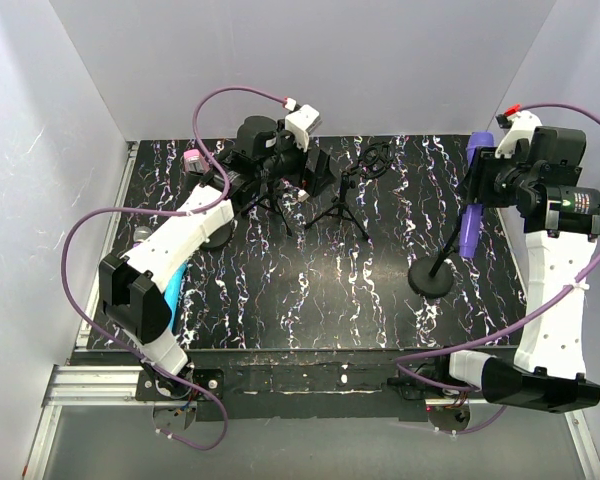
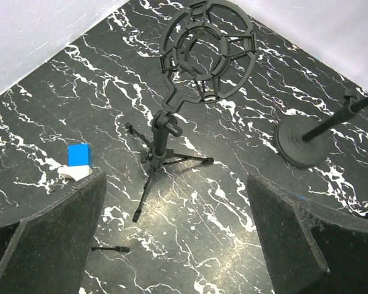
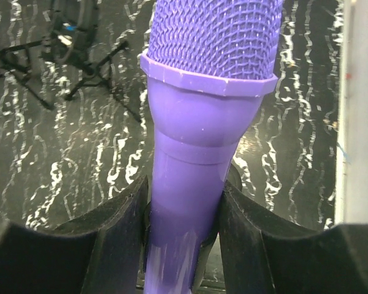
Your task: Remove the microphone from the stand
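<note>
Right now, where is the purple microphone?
In the top view the purple microphone stands at the right side of the table, mounted on its round-based stand, with the right gripper closed around its body.

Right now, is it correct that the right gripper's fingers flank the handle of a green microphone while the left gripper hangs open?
Not quite: the microphone is purple, not green, as the right wrist view shows. The right gripper does have its fingers on either side of the handle, and the left gripper hangs open.
</note>
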`<state>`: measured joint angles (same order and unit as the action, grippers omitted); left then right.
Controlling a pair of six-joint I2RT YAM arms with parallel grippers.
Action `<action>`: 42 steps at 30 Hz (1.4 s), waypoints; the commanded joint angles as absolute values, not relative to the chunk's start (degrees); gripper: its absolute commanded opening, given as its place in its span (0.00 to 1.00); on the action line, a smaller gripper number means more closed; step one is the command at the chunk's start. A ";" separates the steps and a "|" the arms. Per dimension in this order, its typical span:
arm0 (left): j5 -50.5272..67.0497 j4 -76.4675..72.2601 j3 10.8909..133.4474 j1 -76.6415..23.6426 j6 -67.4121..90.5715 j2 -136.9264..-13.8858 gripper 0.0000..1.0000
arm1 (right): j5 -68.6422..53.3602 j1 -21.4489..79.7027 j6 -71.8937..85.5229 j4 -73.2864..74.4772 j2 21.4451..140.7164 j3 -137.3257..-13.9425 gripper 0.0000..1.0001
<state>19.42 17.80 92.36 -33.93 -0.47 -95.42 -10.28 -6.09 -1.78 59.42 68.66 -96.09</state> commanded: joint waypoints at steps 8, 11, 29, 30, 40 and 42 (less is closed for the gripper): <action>15.82 18.63 95.19 -34.01 -4.04 -95.45 0.98 | -27.86 -4.67 7.47 55.11 71.27 -103.53 0.02; 18.01 17.06 95.10 -34.01 -4.57 -94.92 0.98 | -25.85 -1.07 8.52 54.14 72.42 -105.03 0.01; 21.44 13.54 93.60 -33.93 -6.33 -92.46 0.98 | 8.52 23.90 24.17 58.54 83.50 -118.66 0.10; 21.62 13.27 93.69 -34.01 -6.15 -92.46 0.98 | 9.05 24.34 24.34 58.19 83.50 -117.70 0.10; 27.41 9.50 94.13 -34.01 3.07 -91.50 0.98 | 16.01 26.45 28.93 56.70 83.68 -110.66 0.37; 28.56 8.62 93.87 -34.01 4.21 -91.14 0.98 | 14.86 27.07 27.43 55.73 82.71 -109.52 0.56</action>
